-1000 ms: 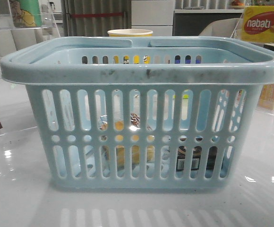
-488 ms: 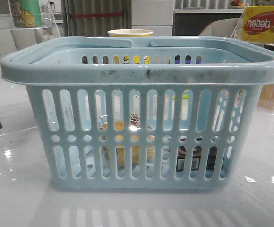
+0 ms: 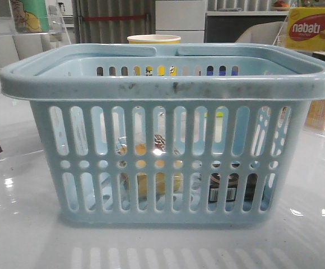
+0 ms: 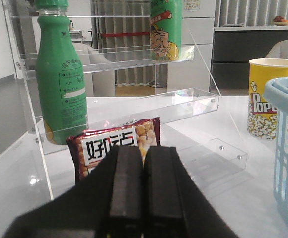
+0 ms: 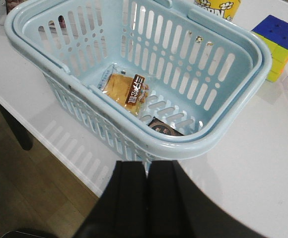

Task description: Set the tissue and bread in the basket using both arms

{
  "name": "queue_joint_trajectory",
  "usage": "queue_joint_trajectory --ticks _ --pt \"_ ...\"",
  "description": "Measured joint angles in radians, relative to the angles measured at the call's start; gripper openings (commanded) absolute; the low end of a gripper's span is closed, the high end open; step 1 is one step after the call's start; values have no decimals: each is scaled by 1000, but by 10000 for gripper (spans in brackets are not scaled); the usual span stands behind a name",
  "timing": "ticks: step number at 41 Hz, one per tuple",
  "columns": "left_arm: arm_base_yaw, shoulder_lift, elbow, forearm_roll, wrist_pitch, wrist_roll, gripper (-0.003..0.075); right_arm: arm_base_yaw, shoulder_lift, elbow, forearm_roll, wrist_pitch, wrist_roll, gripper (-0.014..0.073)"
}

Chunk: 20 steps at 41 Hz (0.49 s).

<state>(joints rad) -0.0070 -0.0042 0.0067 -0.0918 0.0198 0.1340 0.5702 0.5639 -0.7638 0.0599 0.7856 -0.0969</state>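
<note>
Left gripper (image 4: 143,198): fingers pressed flat together, nothing between them. Just ahead of its tips, a red snack packet (image 4: 115,145) leans against a clear acrylic shelf (image 4: 134,106); a green bottle (image 4: 59,84) stands on the shelf beyond the packet, off to one side. Further ahead on the other side, a yellow popcorn tub (image 4: 274,96) and an edge of the basket (image 4: 287,148).

Right gripper (image 5: 146,198): also closed tight, empty. It hangs above the desk (image 5: 243,163), looking down from outside the basket's (image 5: 49,54) near rim, clear of it.

Basket contents: the bread (image 5: 126,90), golden-brown in a clear wrapper with a dark label, lies flat on the floor, ahead of the right gripper. The tissue (image 5: 165,128), a small dark packet, lies closer to that gripper, tucked under the near wall and partly hidden by the rim. The two are near each other; whether they touch cannot be told. Through the slots in the front view, the bread (image 3: 151,168) shows yellowish and the tissue (image 3: 225,188) dark.

A colored puzzle cube (image 5: 277,44) sits on the desk beyond the basket.
</note>
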Motion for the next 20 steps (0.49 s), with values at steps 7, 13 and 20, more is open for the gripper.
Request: queue_joint_trajectory --ticks 7,13,20 --pt "-7 0 0 -1 -42 0 94 0 0 0 0 2 0 39" --pt "-29 0 0 -1 -46 0 94 0 0 0 0 2 0 39" --pt "-33 0 0 -1 -46 0 94 0 0 0 0 2 0 39"
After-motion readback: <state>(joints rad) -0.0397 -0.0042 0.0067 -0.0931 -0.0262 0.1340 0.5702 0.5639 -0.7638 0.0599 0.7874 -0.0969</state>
